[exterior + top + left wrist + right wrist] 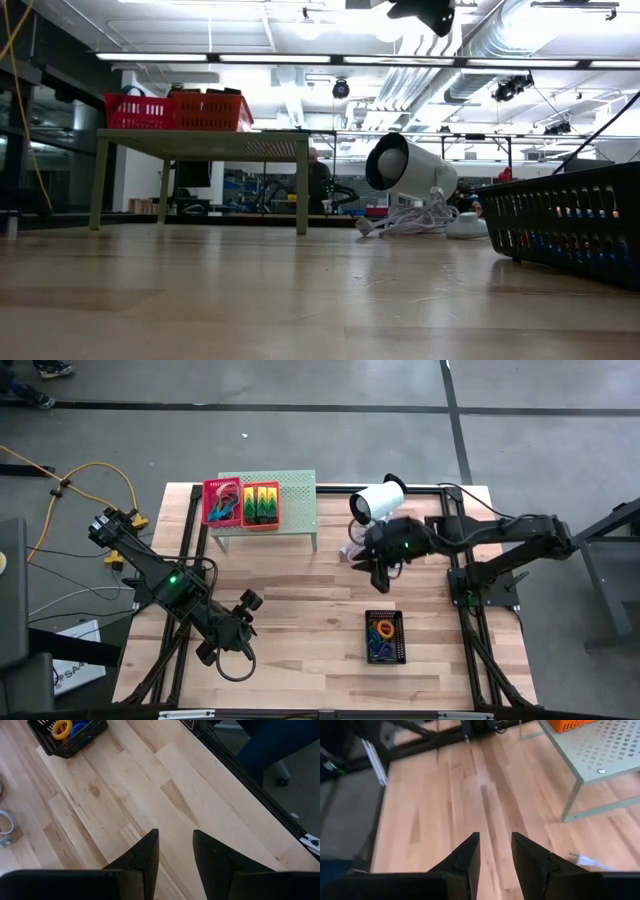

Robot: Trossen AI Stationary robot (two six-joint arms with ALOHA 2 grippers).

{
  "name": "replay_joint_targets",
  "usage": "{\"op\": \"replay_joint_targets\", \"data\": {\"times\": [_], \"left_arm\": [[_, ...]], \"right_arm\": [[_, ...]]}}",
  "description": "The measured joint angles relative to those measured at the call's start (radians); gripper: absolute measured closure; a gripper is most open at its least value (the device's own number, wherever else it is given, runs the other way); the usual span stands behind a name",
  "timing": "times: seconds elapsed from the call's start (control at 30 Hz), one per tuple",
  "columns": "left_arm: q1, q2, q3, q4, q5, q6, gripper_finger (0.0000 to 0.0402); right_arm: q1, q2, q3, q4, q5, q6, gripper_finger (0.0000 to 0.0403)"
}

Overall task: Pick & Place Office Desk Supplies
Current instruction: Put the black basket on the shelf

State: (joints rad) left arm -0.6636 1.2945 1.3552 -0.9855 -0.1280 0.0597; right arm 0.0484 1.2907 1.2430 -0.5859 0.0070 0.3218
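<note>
With both grippers part open and empty, the right gripper (378, 572) hangs by the white cylinder device, behind the black basket (385, 636) of loops, so it should not drop straight down for a loop, while the left gripper (232, 643) waits near the front edge.

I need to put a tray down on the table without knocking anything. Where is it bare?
Bare wood lies in front of the pale-green stand, between the left gripper and the black basket. It is crowded at the back right, where the right gripper hangs beside the white cylinder device and its cable.
</note>
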Motion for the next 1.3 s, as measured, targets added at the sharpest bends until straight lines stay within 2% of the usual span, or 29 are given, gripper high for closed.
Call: {"op": "replay_joint_targets", "data": {"times": [0.23, 0.6, 0.73, 0.87, 1.07, 1.3], "left_arm": [[0.0, 0.0, 0.0, 0.0, 0.0, 0.0, 0.0289], [0.0, 0.0, 0.0, 0.0, 0.0, 0.0, 0.0289], [0.0, 0.0, 0.0, 0.0, 0.0, 0.0, 0.0289], [0.0, 0.0, 0.0, 0.0, 0.0, 0.0, 0.0289], [0.0, 0.0, 0.0, 0.0, 0.0, 0.0, 0.0289], [0.0, 0.0, 0.0, 0.0, 0.0, 0.0, 0.0289]], "right_arm": [[0.201, 0.027, 0.0, -0.057, 0.164, 0.024, 0.0304], [0.401, 0.171, 0.0, -0.109, 0.206, 0.122, 0.0304], [0.415, 0.203, 0.0, -0.236, 0.28, 0.175, 0.0304], [0.407, 0.241, 0.0, -0.346, 0.309, 0.185, 0.0304], [0.398, 0.292, -0.001, -0.406, 0.271, 0.102, 0.0304], [0.375, 0.296, -0.069, -0.375, 0.188, 0.078, 0.0304]]}}
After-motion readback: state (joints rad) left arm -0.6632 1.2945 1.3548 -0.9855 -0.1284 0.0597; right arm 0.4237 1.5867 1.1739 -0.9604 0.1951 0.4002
